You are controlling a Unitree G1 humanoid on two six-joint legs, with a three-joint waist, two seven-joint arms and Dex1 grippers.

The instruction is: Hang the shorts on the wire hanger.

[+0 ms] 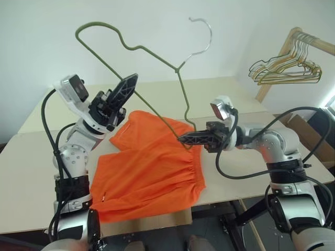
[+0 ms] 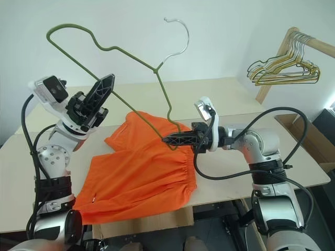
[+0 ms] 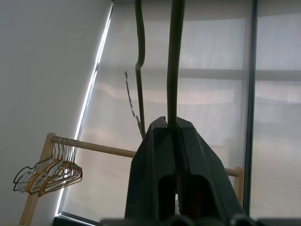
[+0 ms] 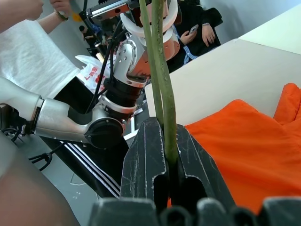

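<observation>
While both claws clamp the wire hanger (image 1: 137,48), it hangs tilted above the bench (image 1: 31,157).
Left claw (image 1: 127,86) pinches its straight bar; right claw (image 1: 184,138) clenches the lower bend just over the orange shorts (image 1: 152,172), which lie flat, overhanging the bench's near edge.

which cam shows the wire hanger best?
Either eye view: the whole wire hanger shows, hook to bent lower corner, held by the left gripper and right gripper above the shorts. Each wrist view gives just part of the hanger, with wire between that gripper's shut fingers.
</observation>
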